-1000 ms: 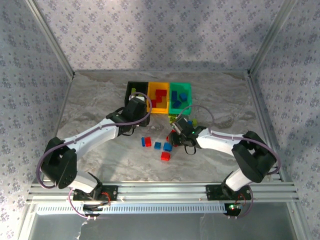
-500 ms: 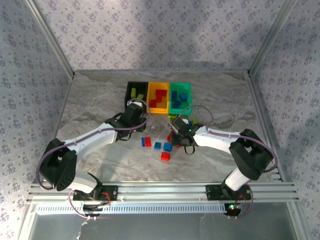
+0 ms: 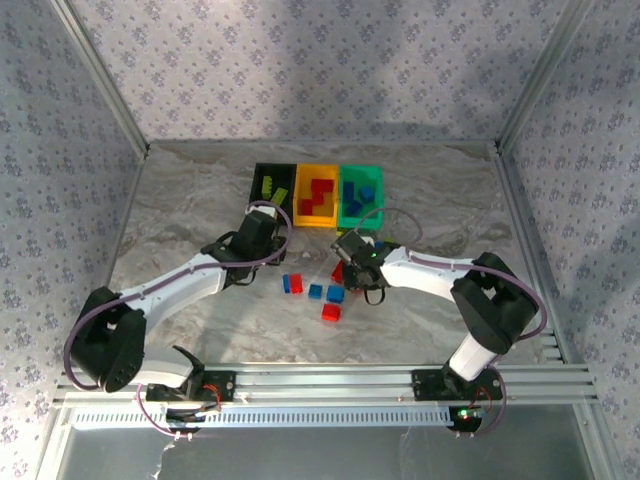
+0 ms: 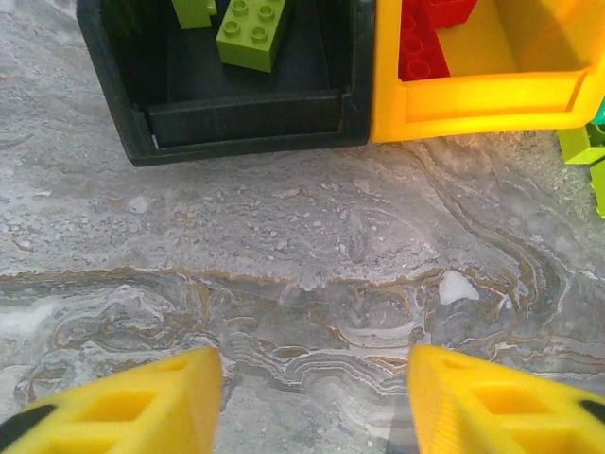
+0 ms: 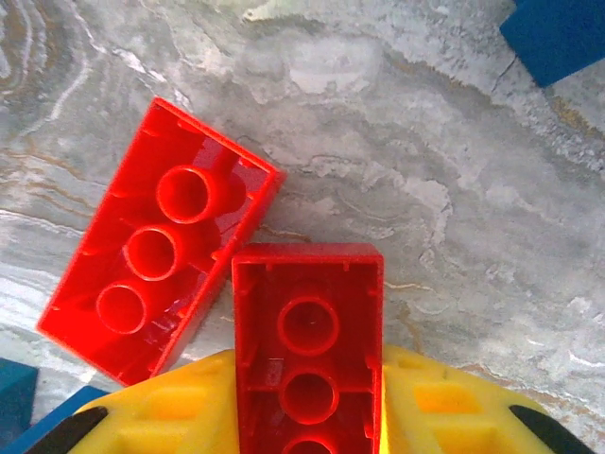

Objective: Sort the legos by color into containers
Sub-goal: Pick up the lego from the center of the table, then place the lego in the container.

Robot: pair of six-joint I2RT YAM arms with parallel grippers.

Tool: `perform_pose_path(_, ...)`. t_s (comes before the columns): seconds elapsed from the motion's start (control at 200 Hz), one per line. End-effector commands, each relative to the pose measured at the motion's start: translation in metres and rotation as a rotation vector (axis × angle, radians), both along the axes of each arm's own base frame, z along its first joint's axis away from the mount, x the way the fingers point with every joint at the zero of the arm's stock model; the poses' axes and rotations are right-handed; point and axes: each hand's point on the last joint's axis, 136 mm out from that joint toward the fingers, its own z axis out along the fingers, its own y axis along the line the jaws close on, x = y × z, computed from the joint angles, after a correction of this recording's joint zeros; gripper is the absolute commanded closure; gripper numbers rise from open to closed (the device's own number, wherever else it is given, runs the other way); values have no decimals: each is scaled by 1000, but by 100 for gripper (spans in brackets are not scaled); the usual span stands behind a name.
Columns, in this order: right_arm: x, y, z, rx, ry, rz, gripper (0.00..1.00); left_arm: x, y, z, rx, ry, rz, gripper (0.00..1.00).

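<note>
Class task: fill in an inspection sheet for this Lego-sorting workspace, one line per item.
Surface: grey marbled table.
Job's things: black bin holds lime bricks, yellow bin red bricks, teal bin blue bricks; loose bricks, red and blue, lie on the table.
Clutter: nothing seen.
Grippers: left pincer open above bare table; right pincer shut on an upside-down red brick.
Cables: one cable loops along each arm.
Surroundings: patterned walls, aluminium frame.

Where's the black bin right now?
Top view: the black bin sits at far centre, the yellow bin joined on its right. Left wrist view: just ahead of the left gripper, lime legos inside.
</note>
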Motion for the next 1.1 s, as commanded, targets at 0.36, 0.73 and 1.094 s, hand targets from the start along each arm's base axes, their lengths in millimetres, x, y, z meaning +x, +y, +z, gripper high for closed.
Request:
perform_pose_path(0.36, 74, 63, 94, -27, -179, 194, 64, 10, 18, -7, -65, 19, 59, 43)
perform_pose_path(0.73, 188, 98, 96, 16, -261, 181, 62, 13, 25, -21, -30, 41, 79, 43)
perform_pose_path(1.094, 199, 102, 103, 26, -269, 217, 46, 13, 22, -24, -35, 49, 73, 43)
